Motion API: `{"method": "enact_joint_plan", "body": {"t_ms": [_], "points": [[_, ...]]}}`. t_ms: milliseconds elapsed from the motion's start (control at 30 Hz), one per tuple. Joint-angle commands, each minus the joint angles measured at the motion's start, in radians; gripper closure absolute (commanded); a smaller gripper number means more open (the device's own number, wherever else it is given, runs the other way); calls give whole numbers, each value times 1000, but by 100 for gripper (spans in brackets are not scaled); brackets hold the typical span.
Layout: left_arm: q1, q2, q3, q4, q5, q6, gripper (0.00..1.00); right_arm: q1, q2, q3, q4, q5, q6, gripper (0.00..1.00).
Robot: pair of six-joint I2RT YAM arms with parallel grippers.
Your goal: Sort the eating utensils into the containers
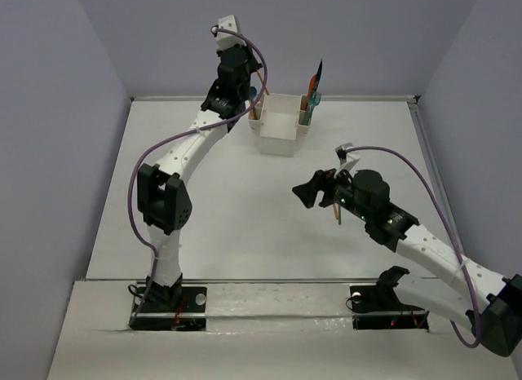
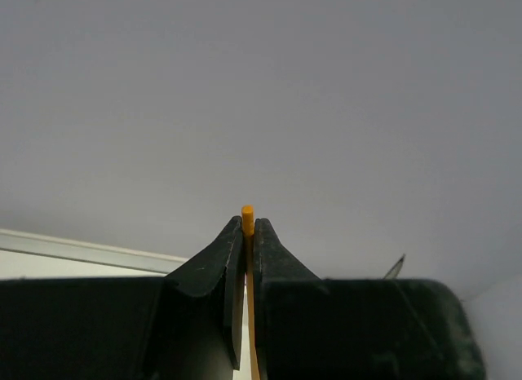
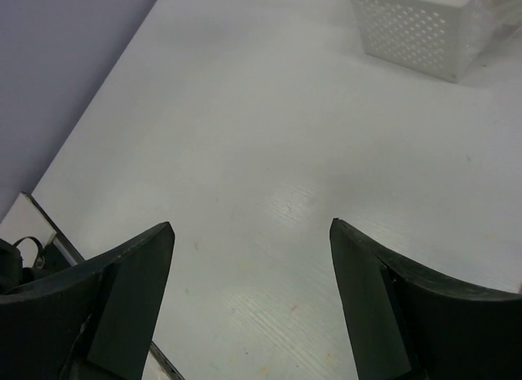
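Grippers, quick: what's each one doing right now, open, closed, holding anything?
Left gripper: closed on a slim orange chopstick.
Right gripper: open, nothing between its fingers.

No readable text, label or number shows anywhere.

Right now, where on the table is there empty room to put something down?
The widest bare patch is the middle of the table, from the caddy to the near edge. The far right corner is bare too. It is crowded by the caddy's left side, where the left gripper holds an orange chopstick, and under the open right gripper.
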Motion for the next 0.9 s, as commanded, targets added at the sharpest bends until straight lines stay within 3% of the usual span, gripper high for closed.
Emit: {"method": "enact_joint_plan", "body": {"t_ms": [0,200,867], "points": [[19,67,146,37,-75,93,100,9,-6,-27,-3,51,-19,17],[19,192,223,81,-92,142,100,9,-12,-59,4,70,-25,17],[19,354,297,175,-82,226,100,9,-15,-68,-5,109,-20,17]]}}
